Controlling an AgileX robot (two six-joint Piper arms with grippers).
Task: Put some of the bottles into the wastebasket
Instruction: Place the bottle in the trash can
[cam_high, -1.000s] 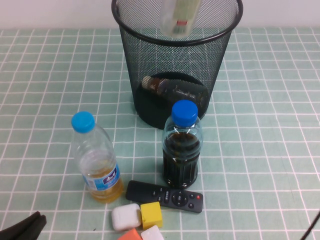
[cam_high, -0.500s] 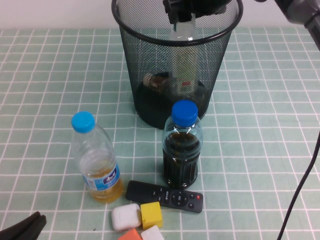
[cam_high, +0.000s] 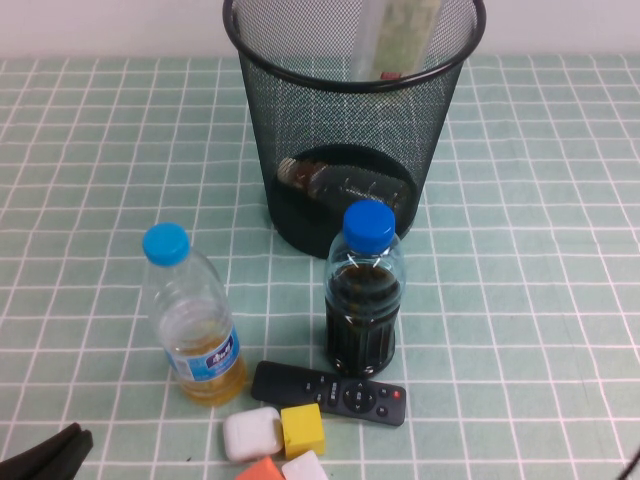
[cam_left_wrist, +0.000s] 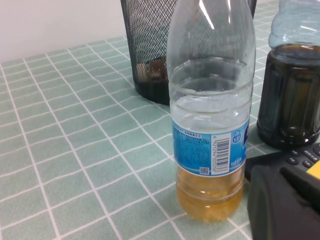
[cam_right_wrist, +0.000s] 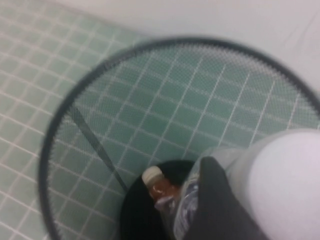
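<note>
The black wire-mesh wastebasket (cam_high: 300, 130) stands at the table's far middle. The small amber-brown bottle (cam_high: 335, 180) lies on its floor, and the right wrist view (cam_right_wrist: 159, 189) shows its beige cap. The taller clear bottle (cam_high: 398, 35) with the pale label hangs upright over the basket's mouth, at the far right of the rim. My right gripper (cam_right_wrist: 235, 202) is shut on it just below its white cap (cam_right_wrist: 287, 185), above the high view's top edge. My left gripper (cam_high: 45, 455) rests shut and empty at the near left corner.
A light-blue-capped bottle (cam_high: 195, 320) of yellow liquid and a blue-capped bottle (cam_high: 365, 295) of dark liquid stand in front of the basket. A black remote (cam_high: 330, 392) and small white, yellow and orange blocks (cam_high: 285, 440) lie at the near edge.
Half a second ago the clear bottle hung deep inside the basket with my right gripper in view at the rim. Now it is back up at the rim and the gripper is above the view.
</note>
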